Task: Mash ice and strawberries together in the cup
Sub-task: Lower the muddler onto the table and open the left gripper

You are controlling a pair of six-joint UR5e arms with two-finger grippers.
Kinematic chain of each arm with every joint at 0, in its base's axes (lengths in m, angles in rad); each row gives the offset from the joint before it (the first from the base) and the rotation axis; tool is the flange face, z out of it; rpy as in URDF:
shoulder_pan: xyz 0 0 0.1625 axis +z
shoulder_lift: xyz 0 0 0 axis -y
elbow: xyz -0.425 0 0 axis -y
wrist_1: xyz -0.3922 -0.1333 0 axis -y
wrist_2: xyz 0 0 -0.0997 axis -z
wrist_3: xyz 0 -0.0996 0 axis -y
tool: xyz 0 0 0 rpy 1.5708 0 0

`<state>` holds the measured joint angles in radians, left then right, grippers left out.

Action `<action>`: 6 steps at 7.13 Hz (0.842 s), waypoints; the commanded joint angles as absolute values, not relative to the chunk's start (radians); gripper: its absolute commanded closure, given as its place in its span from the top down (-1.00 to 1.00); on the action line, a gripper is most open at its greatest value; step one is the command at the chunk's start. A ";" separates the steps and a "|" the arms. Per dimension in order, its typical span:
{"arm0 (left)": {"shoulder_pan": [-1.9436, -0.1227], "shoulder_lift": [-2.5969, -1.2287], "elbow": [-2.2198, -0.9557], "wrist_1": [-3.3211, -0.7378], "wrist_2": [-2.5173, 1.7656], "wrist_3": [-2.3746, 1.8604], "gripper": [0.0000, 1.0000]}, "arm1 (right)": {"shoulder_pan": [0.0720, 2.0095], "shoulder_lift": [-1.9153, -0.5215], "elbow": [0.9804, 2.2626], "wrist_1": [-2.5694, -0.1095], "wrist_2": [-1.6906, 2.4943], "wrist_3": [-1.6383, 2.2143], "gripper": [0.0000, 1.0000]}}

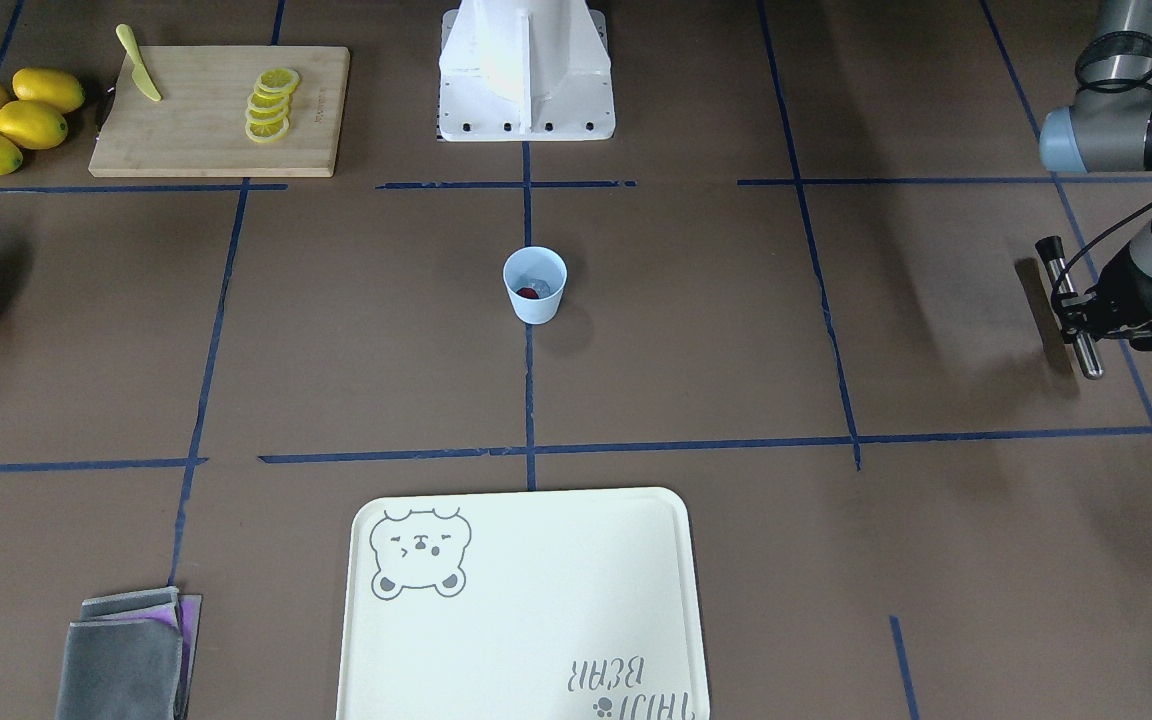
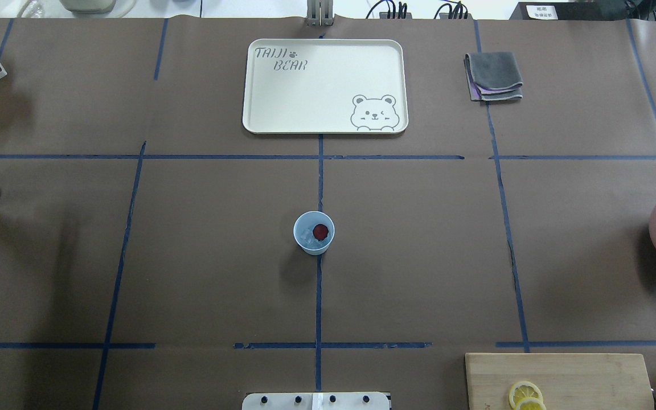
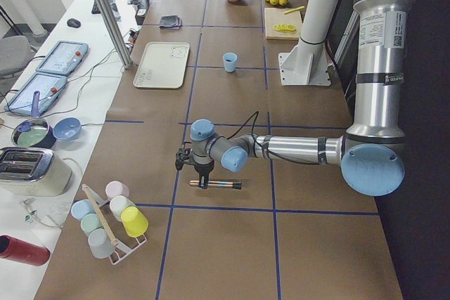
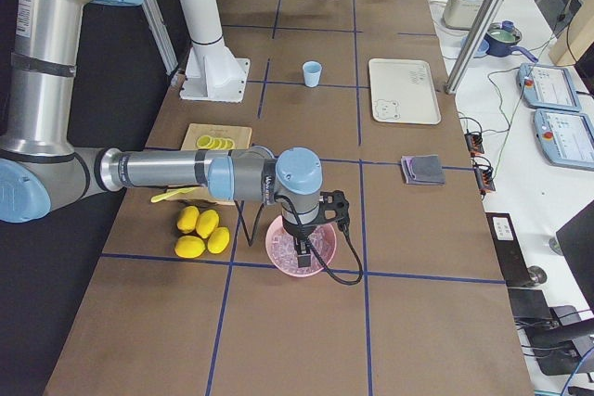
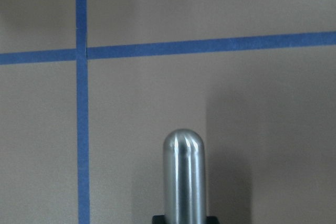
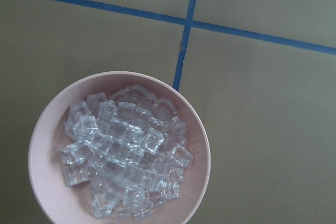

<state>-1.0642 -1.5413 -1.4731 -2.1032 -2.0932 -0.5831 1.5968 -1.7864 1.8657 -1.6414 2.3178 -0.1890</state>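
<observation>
The light-blue cup (image 2: 314, 233) stands at the table's middle, also seen in the front view (image 1: 535, 290). Inside it lie a dark-red strawberry piece (image 2: 320, 230) and a few clear ice chunks (image 2: 306, 235). Far off at the table's left end, my left gripper (image 1: 1072, 306) is shut on a metal masher rod (image 1: 1076, 320); the rod's rounded tip (image 5: 182, 177) shows in the left wrist view. My right gripper (image 4: 303, 246) hangs over the pink bowl (image 6: 44, 171) of ice cubes (image 6: 126, 150); I cannot tell whether it is open or shut.
A wooden board (image 1: 219, 110) carries lemon slices (image 1: 269, 104) and a yellow knife (image 1: 138, 63), with whole lemons (image 1: 11, 118) beside it. A pale bear tray (image 2: 324, 85) and folded grey cloth (image 2: 494, 76) lie on the far side. A cup rack (image 3: 109, 219) stands beyond the left arm.
</observation>
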 commanded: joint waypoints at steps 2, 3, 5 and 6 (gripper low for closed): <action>-1.063 -1.542 -1.454 -2.134 -2.124 -0.581 1.00 | 1.597 -1.787 1.871 -1.641 2.318 -0.189 0.99; -1.065 -1.542 -1.457 -2.135 -2.196 -0.565 1.00 | 1.597 -1.787 1.871 -1.641 2.318 -0.189 0.99; -1.167 -1.537 -1.474 -2.096 -2.285 -0.409 1.00 | 1.597 -1.787 1.875 -1.641 2.318 -0.189 0.99; -1.258 -1.540 -1.486 -2.003 -2.342 -0.256 1.00 | 1.597 -1.787 1.875 -1.641 2.318 -0.189 0.99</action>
